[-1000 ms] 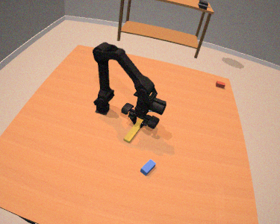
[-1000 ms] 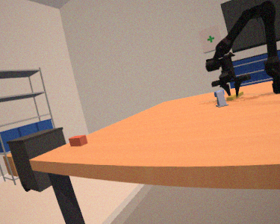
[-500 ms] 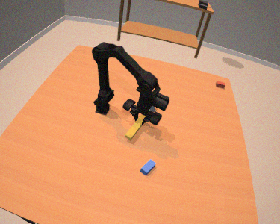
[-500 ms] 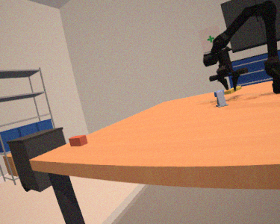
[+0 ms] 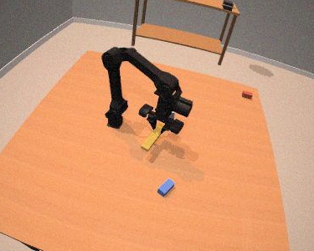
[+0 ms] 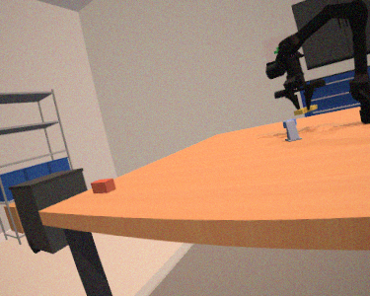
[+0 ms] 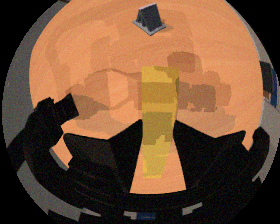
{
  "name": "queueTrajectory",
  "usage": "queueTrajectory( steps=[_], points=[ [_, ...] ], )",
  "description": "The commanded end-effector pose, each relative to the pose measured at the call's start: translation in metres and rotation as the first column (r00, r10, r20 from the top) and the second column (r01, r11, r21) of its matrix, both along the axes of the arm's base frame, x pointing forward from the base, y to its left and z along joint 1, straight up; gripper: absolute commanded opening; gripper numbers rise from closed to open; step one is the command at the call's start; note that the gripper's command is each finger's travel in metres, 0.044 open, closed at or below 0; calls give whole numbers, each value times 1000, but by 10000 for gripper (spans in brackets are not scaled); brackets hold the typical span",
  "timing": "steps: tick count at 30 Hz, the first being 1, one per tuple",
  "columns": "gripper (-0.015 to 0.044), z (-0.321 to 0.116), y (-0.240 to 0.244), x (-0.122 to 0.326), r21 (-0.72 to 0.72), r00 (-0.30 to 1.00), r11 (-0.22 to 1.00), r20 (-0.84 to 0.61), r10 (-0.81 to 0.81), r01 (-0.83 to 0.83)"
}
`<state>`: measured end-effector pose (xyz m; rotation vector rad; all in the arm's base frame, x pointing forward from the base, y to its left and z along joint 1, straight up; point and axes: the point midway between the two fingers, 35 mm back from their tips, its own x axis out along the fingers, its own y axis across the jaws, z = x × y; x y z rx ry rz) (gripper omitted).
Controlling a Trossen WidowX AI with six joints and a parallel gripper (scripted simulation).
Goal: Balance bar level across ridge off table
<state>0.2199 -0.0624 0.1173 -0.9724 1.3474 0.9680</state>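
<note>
A black arm's end effector (image 5: 157, 130) (image 6: 303, 108) (image 7: 158, 123) grips a yellow bar (image 5: 151, 138) (image 6: 305, 111) (image 7: 160, 107) between its fingers, holding it above the wooden table (image 5: 94, 180) (image 6: 209, 192) (image 7: 65, 55). The gray ridge (image 5: 172, 116) (image 6: 292, 130) (image 7: 151, 17) stands on the table, apart from the bar. A blue block (image 5: 166, 187) and a red block (image 5: 247, 94) (image 6: 103, 185) lie separately on the table.
</note>
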Motion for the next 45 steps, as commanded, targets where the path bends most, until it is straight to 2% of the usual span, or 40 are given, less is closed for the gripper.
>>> queueTrajectory(
  steps=[1,15,45],
  points=[
    [0,16,0,0,-3,1000,1000,22,4,-3],
    [0,43,4,-4,-2,1000,1000,22,13,-13],
    [0,47,95,40,-2,926,927,25,376,-376]
  ],
)
